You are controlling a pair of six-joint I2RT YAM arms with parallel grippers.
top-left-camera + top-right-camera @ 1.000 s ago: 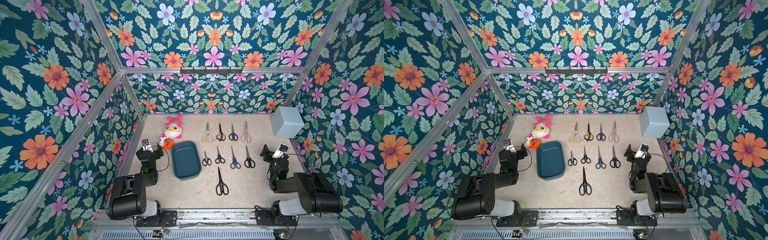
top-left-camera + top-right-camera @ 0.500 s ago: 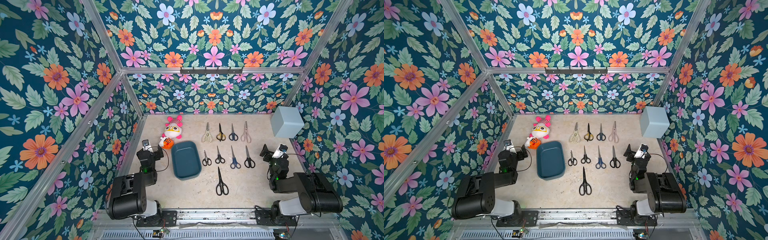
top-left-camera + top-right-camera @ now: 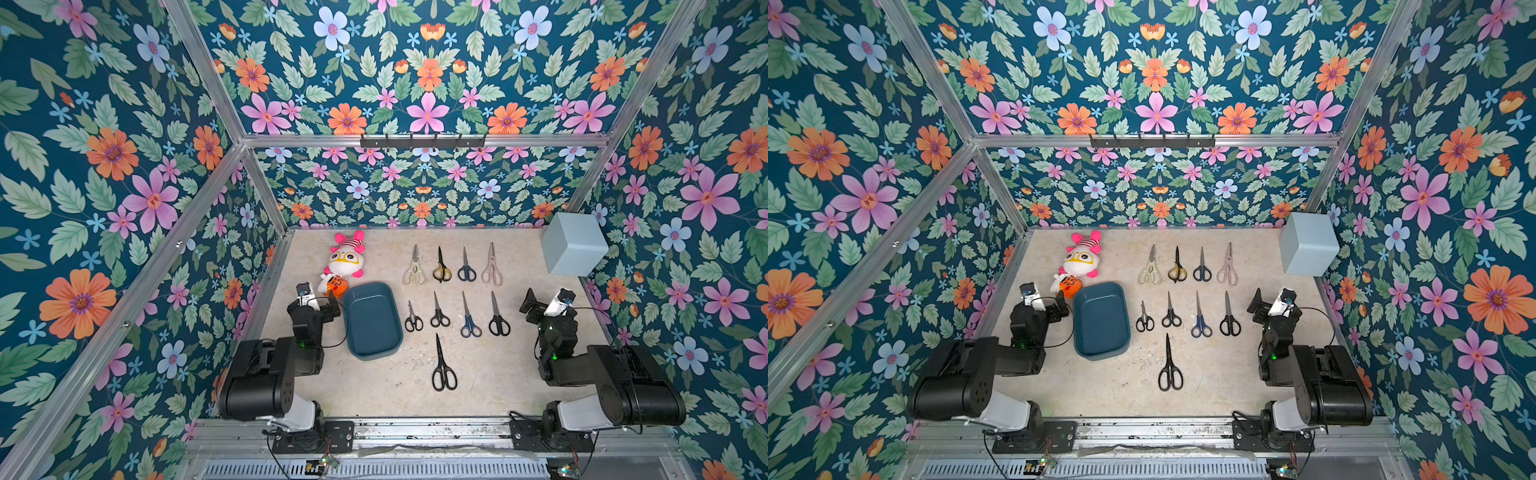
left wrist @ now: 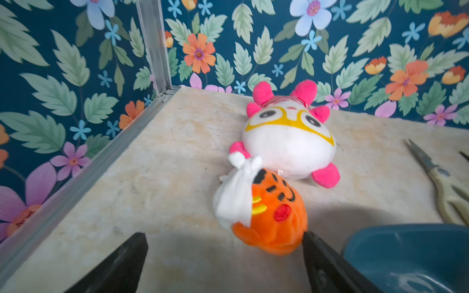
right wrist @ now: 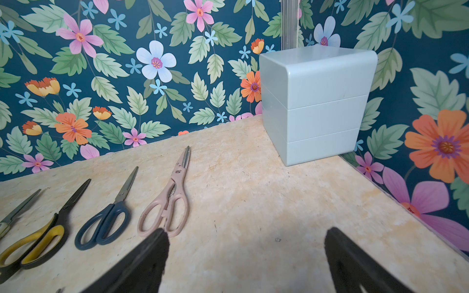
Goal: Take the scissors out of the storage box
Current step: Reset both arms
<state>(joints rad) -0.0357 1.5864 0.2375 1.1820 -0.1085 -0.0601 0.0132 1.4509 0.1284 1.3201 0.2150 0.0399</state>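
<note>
The scissors are lying in rows on the mottled beige tabletop beside the storage box, outside it. Floral walls are enclosing everything. Both the left gripper and the right gripper are gaping, empty.

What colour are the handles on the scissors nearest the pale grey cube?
Pale pink. Those scissors show best in the right wrist view.

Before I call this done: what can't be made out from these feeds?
- Storage box: the left wrist view cuts it off at the frame edge; only the top views show its whole floor, bare.
- Cream scissors: the right wrist view's edge cuts off the handles.
- Grey-blue cube: closed walls hide whatever is inside.
- Large black scissors: in the top views only, too small for blade detail.
</note>
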